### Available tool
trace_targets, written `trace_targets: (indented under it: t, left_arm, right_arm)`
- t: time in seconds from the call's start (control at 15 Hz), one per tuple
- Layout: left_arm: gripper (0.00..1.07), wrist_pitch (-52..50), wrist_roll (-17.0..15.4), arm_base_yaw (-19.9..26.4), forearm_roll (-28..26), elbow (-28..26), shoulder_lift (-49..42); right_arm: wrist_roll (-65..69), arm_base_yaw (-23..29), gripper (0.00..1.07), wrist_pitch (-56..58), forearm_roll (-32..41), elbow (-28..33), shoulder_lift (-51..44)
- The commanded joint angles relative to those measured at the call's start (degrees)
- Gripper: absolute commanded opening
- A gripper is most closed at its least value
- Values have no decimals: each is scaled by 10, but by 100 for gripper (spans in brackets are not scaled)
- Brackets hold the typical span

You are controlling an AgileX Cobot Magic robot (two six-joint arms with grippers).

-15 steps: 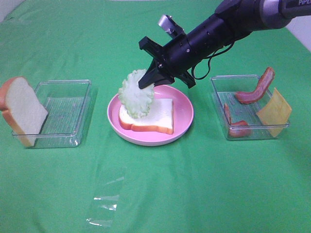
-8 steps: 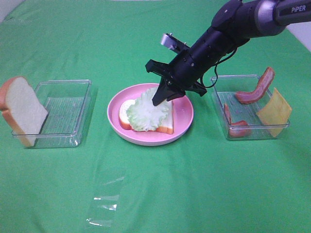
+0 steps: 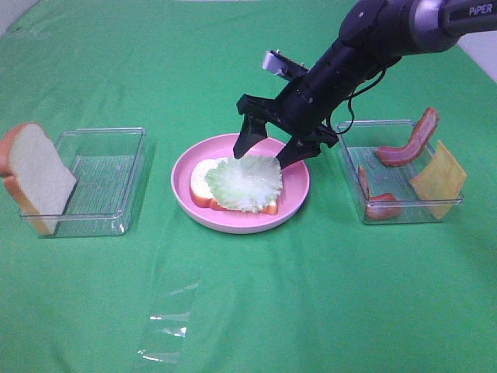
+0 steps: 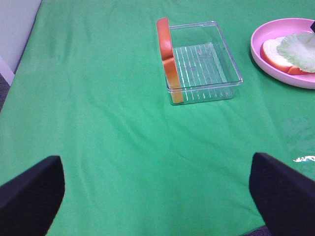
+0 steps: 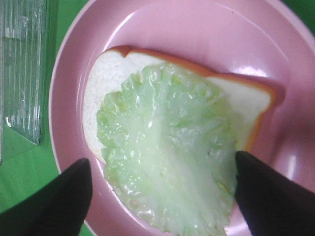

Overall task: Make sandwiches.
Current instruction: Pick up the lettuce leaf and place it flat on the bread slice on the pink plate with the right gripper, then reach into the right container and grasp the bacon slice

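Left gripper (image 4: 155, 160), right gripper (image 3: 264, 158): fingers apart.

The green cloth-covered counter (image 3: 326, 303) bears a round pink plate (image 3: 233, 224) at centre, a clear rectangular plastic tray (image 3: 105, 186) at nine o'clock and a matching tray (image 3: 404, 216) at three o'clock. A white, orange-crusted bread slice (image 3: 35, 175) leans against the nine o'clock tray; a clear film scrap (image 3: 167, 326) lies at seven o'clock.

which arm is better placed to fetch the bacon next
Right, most likely. The right gripper hangs open just above the lettuce, beside the tray holding the bacon. The left gripper, also open, is over bare cloth with the other tray ahead of it.
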Motion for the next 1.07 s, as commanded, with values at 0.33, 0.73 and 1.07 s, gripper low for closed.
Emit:
trace_targets:
  t: [0.33,0.73,1.07]
  left_arm:
    - [94,-9,-3,-5,-5,2,-10]
    - [94,-9,-3,-5,-5,2,-10]
    - [94,-9,-3,-5,-5,2,-10]
  right_arm:
    - [122,0,85,32,-200,-26,-124]
    - [178,-78,85,191,-362,-120,-151]
    - [163,-181,85,182,-362,-122,-135]
